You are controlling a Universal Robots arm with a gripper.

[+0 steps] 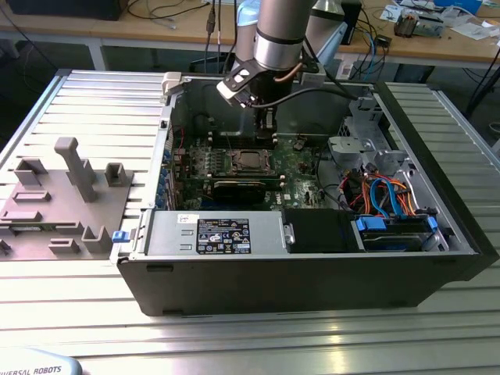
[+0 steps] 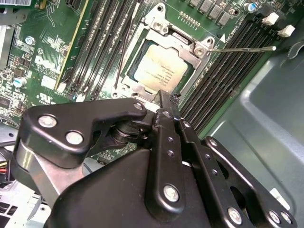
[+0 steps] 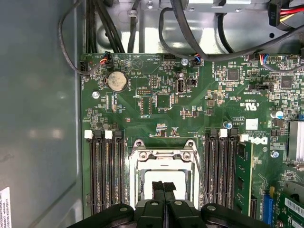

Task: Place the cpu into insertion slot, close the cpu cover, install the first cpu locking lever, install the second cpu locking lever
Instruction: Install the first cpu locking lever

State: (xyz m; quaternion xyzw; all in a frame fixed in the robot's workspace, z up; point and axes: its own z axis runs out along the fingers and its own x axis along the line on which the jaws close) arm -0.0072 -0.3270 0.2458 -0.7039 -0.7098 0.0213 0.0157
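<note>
Cpu (image 2: 159, 71) lies under closed cpu cover (image 3: 164, 163), just beneath gripper (image 3: 164, 190); jaws clenched together w/ nothing held. Arm (image 1: 277, 35) hangs vertical, upper ctr of exterior view.

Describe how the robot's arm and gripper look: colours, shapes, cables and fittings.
The arm is a silver-grey cylinder with a black cable looping from its wrist. The gripper is black: flat linkage plates joined by round silver pins, narrowing to slim fingers.
</note>
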